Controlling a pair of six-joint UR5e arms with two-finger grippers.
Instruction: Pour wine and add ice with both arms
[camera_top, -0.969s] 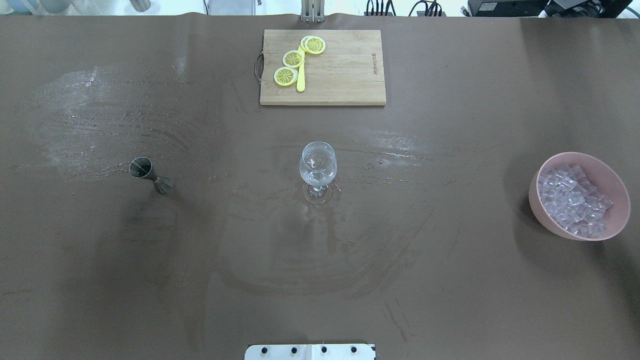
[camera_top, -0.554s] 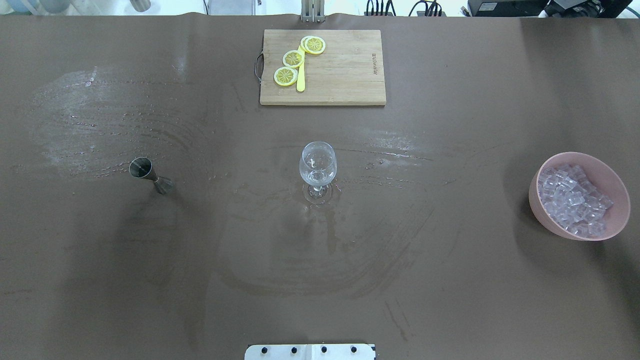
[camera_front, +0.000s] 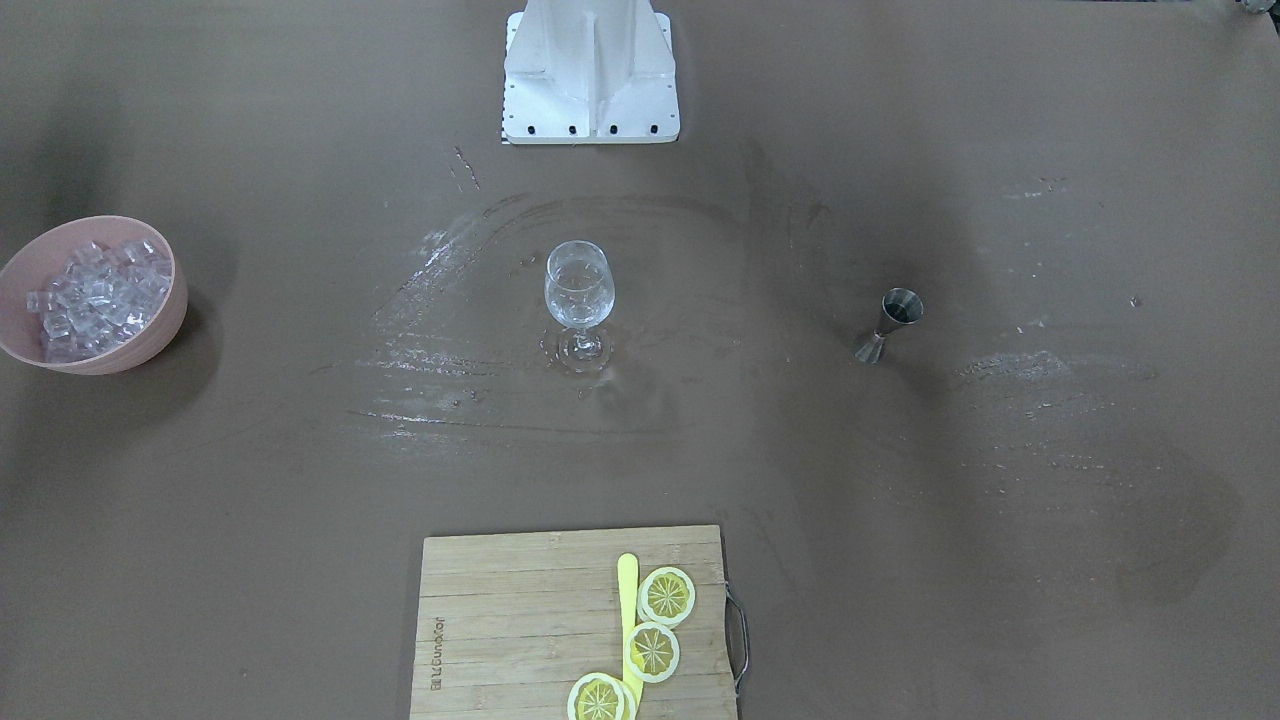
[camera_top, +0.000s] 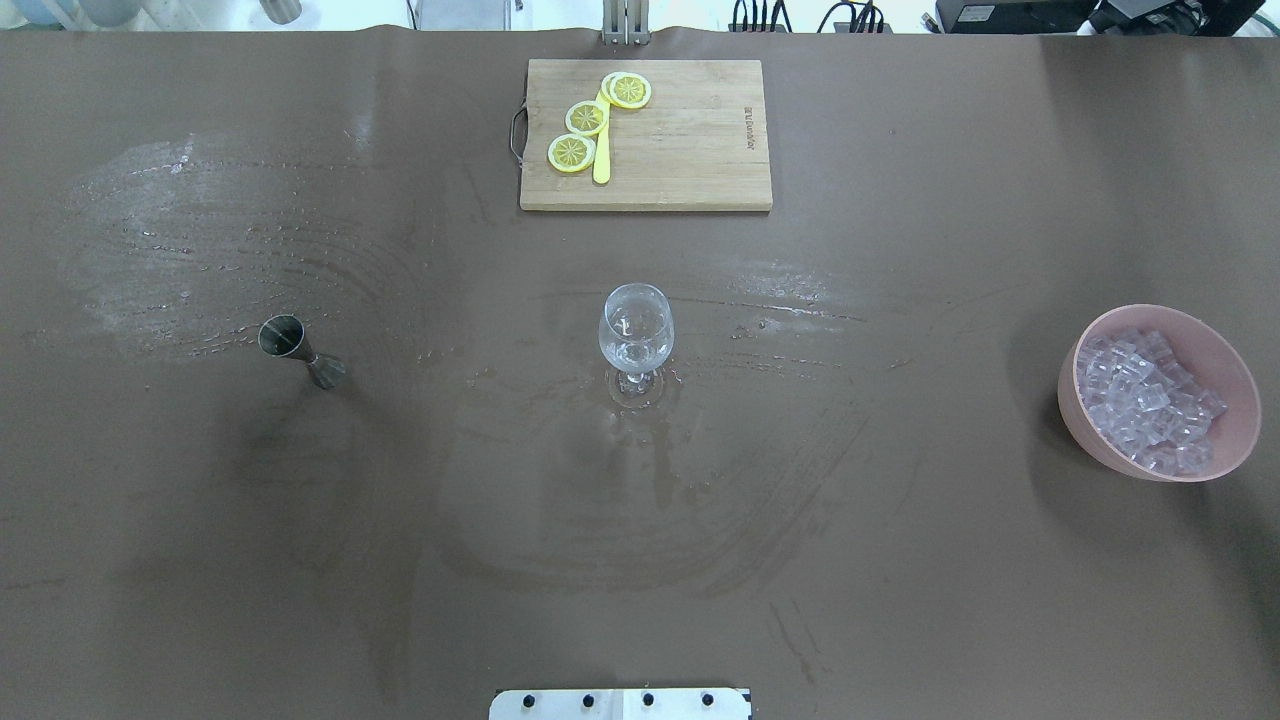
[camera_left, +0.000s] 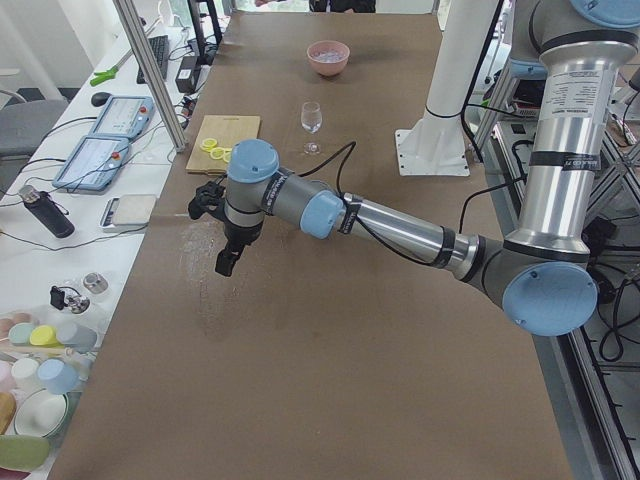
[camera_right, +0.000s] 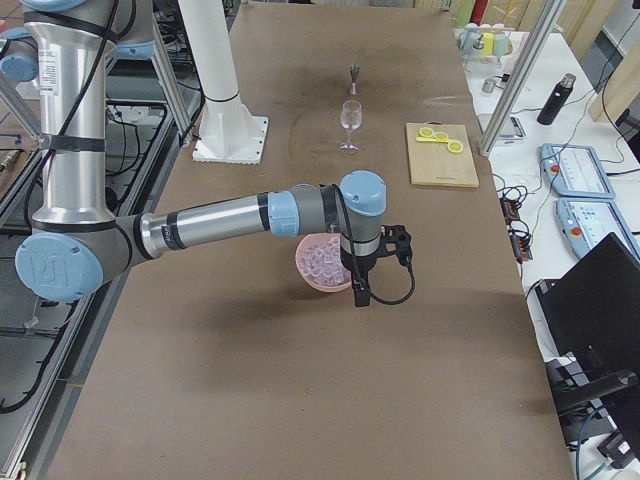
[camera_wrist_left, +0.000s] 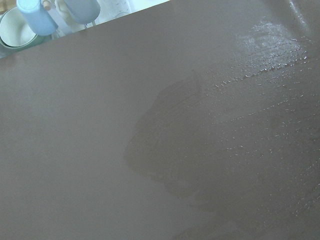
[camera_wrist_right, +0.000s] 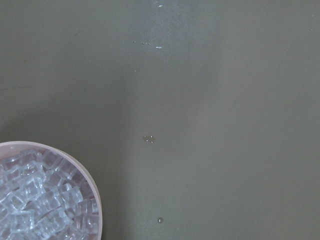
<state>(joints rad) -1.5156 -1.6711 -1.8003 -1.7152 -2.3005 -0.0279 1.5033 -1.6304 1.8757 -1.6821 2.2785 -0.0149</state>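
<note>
Two arms hang poised above the table with, as we judge it, the task barely begun: the left arm (camera_left: 400, 225) reaches over bare, wet-streaked table at its own end, and the right arm (camera_right: 210, 222) stretches toward the pink bowl (camera_top: 1075, 425). The ice (camera_top: 1145, 400) lies heaped in that bowl, well apart from the wine glass (camera_top: 636, 330) standing upright at the table's centre. The jigger (camera_top: 300, 350) stands on the opposite side of the glass.

We cannot tell how far the fingers of the left gripper (camera_left: 224, 268) or the right gripper (camera_right: 358, 298) are parted; neither appears to carry anything. The right gripper hangs near the bowl's edge, and its wrist camera catches only a corner of the ice.

Next, we expect, the left gripper must come to the jigger and the right must settle over the cubes.

Against the overhead view a second ago, we find nothing on the table shifted.
</note>
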